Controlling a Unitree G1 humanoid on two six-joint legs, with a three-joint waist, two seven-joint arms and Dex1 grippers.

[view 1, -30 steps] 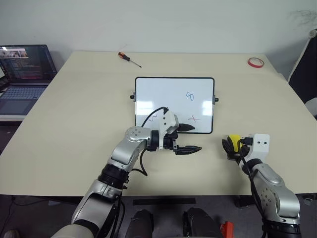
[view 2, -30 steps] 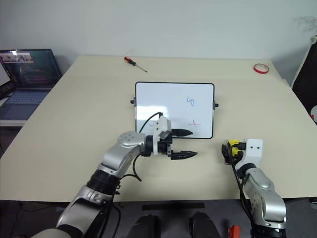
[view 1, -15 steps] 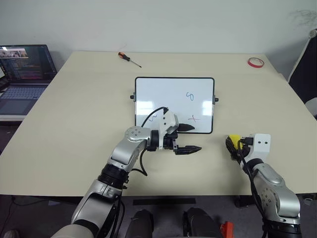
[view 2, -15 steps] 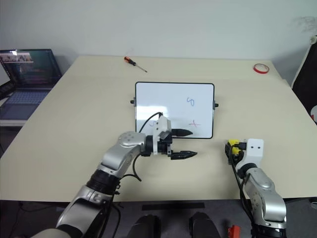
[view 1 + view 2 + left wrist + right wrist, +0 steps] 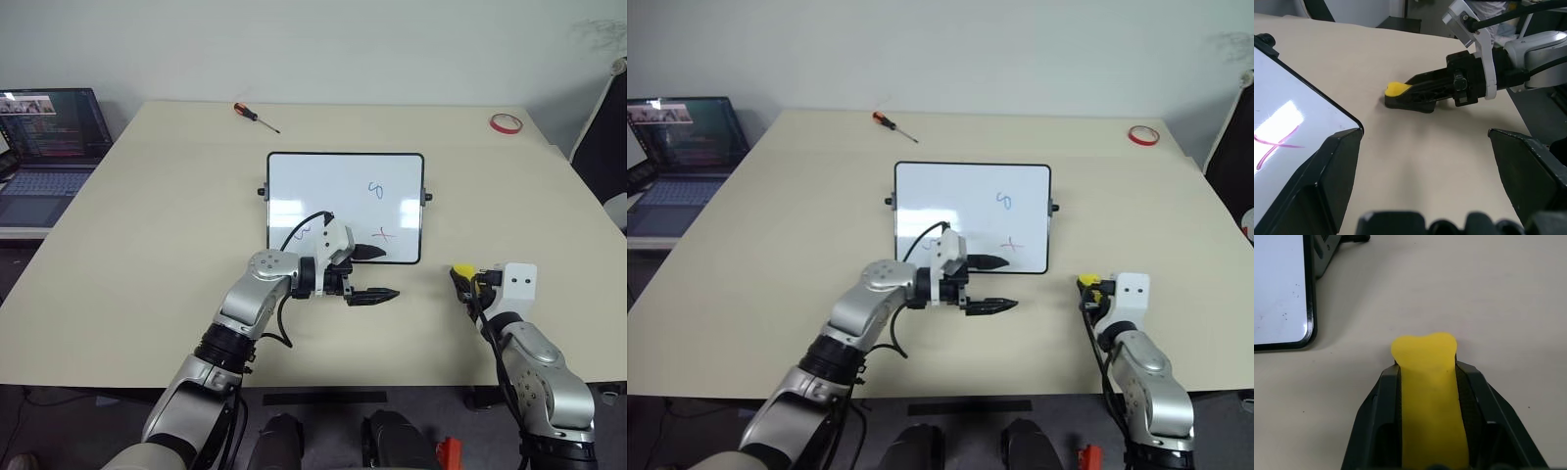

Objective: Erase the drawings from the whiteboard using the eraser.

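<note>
The whiteboard (image 5: 343, 201) stands in the middle of the table. On it are the drawings: a blue loop (image 5: 375, 189), a red cross (image 5: 383, 235) and a dark squiggle (image 5: 302, 233) partly behind my left wrist. My left gripper (image 5: 389, 272) is open at the board's near edge, pointing right, one finger over the frame and the other over the table. To the right of the board, on the table, my right gripper (image 5: 460, 279) is shut on the yellow eraser (image 5: 1427, 382), which bulges out past the fingertips (image 5: 1386, 382).
A screwdriver (image 5: 256, 117) lies at the table's far left. A red tape ring (image 5: 506, 122) sits at the far right corner. A laptop (image 5: 44, 147) stands on a side surface to the left, and a chair (image 5: 602, 127) is beyond the right edge.
The right gripper's fingers have closed in on the eraser from wide open. Both arms stayed where they were.
</note>
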